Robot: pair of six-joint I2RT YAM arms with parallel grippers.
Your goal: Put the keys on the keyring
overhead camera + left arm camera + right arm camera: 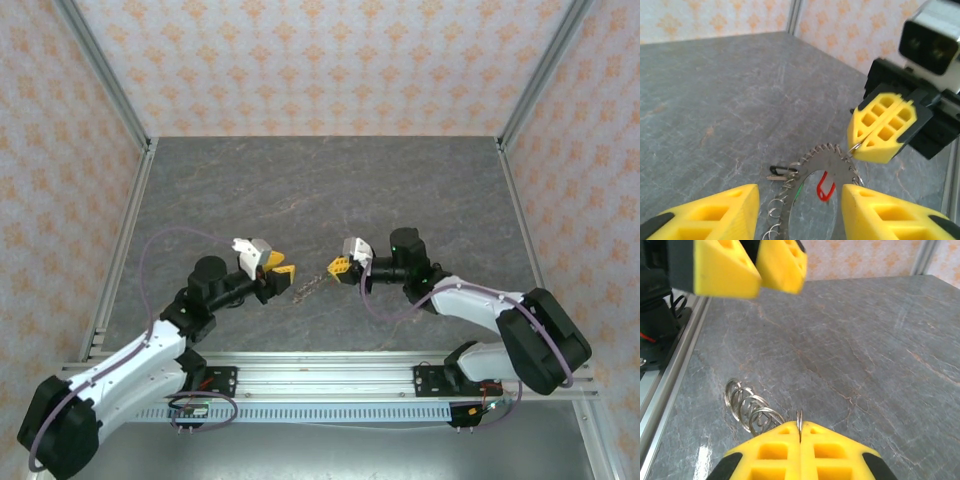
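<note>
The right gripper (879, 131) was clamped shut on the far rim of the keyring (812, 162), holding it in front of the parted fingers of the left gripper (800, 192). The keys (825, 188) sat by the ring. Threading seemed in hand, and next the left gripper would likely need to pinch 1 tiny key precisely.

Three keys (822, 192), one keyring (835, 162)

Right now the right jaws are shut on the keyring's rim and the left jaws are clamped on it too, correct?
No. The left jaws stand open short of the keyring, not clamped on it; the left wrist view shows this. The right jaws are shut on its rim.
</note>
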